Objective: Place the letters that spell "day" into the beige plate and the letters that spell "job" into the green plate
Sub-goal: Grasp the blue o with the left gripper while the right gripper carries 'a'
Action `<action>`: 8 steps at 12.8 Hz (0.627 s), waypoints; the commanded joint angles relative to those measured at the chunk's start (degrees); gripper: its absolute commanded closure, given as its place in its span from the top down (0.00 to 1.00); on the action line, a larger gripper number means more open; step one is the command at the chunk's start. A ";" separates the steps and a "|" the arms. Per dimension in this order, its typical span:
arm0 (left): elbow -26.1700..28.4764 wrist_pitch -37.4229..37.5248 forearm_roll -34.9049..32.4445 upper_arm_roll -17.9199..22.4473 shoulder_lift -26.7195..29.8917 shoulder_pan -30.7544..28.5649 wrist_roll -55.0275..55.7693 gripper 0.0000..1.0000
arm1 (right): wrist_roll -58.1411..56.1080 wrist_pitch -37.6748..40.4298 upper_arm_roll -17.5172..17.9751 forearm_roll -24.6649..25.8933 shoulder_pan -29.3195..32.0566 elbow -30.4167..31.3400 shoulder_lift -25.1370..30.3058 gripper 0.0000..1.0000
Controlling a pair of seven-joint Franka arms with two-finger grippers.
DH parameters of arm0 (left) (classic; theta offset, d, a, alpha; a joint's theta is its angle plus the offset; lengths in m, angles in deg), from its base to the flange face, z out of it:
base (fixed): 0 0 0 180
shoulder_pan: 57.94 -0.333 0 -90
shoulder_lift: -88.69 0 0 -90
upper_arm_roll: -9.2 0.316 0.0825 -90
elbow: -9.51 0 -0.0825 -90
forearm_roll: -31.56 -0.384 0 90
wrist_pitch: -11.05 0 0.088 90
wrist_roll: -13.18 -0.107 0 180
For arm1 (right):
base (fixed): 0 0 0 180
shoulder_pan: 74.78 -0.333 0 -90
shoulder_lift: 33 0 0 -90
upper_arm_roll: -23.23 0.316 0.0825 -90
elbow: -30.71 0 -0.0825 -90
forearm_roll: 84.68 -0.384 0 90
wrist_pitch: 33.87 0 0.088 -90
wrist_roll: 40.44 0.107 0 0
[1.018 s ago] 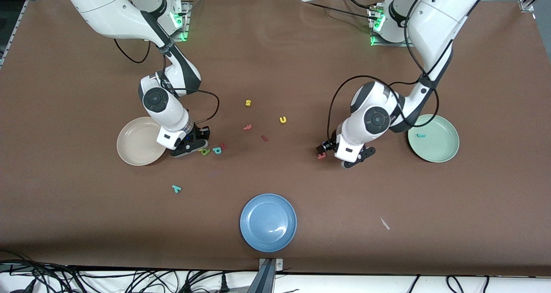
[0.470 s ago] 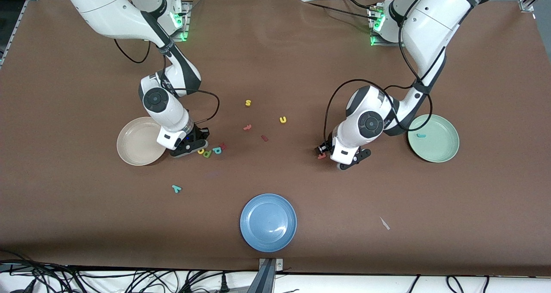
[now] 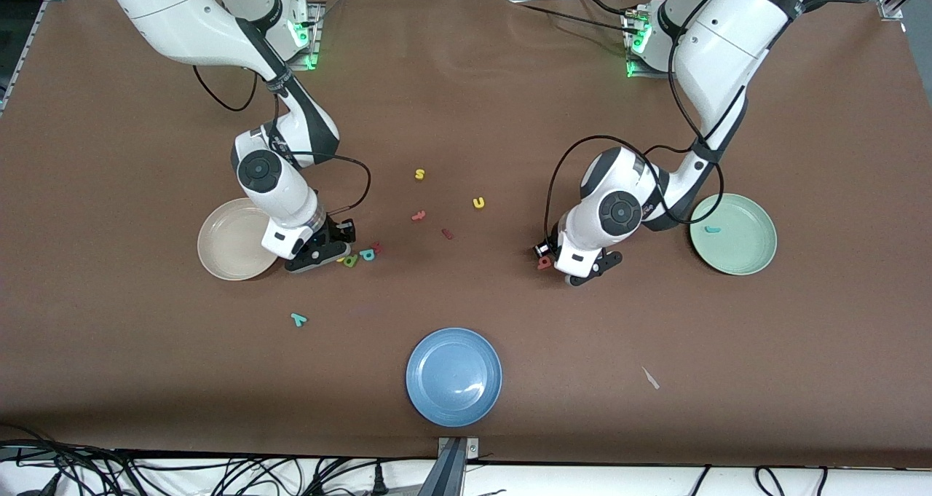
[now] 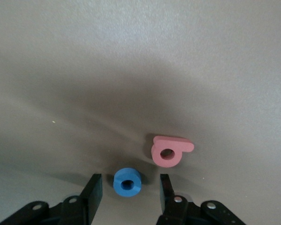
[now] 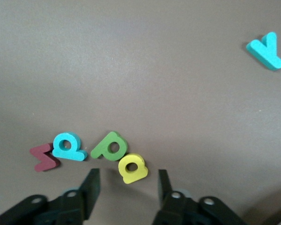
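Straddling the blue ring-shaped o (image 4: 128, 182), the left gripper (image 4: 129, 192) has its jaws parted with a gap on each side of the ring, so nothing is clenched. The ring lies flat on the brown table (image 3: 510, 103), and the salmon-red b (image 4: 170, 151) lies just beside it, clear of the fingers.

From across the table that gripper (image 3: 555, 257) sits low over the table, toward the left arm's end, with the b (image 3: 544, 264) peeking out at its edge. The green plate (image 3: 757, 257) lies well apart from it, and the teal j (image 3: 711, 229) already rests inside.

The right gripper (image 5: 126, 190) is released as well, jaws spread with the yellow a (image 5: 132, 168) lying on the table between them, untouched. Touching the a is the green d (image 5: 109, 146); next along the row come a teal p-shaped letter (image 5: 68, 146) and a dark red z-like piece (image 5: 45, 157).

That gripper (image 3: 320, 252) hangs low just beside the beige plate (image 3: 222, 252), whose bowl holds no letters that I can see. The teal y (image 3: 298, 319) lies by itself nearer the front camera. A blue plate (image 3: 422, 379) sits nearest that camera, and a yellow s (image 3: 419, 174), a yellow u (image 3: 478, 202) and two small red pieces (image 3: 418, 215) are scattered mid-table.
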 commanded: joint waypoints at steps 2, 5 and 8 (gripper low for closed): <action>-1.20 0.99 -2.14 1.76 -0.80 2.22 2.40 0.53 | -0.45 0.94 0.38 1.24 0.12 -1.31 -1.50 0.63; -1.20 0.99 -2.14 2.12 -0.80 2.67 2.85 0.42 | -0.45 0.50 0.38 2.37 0.12 -1.22 -2.12 0.58; -1.20 0.99 -2.14 2.12 -0.80 2.67 2.85 0.29 | -0.54 0.15 0.38 7.99 0.12 -1.31 -2.29 0.57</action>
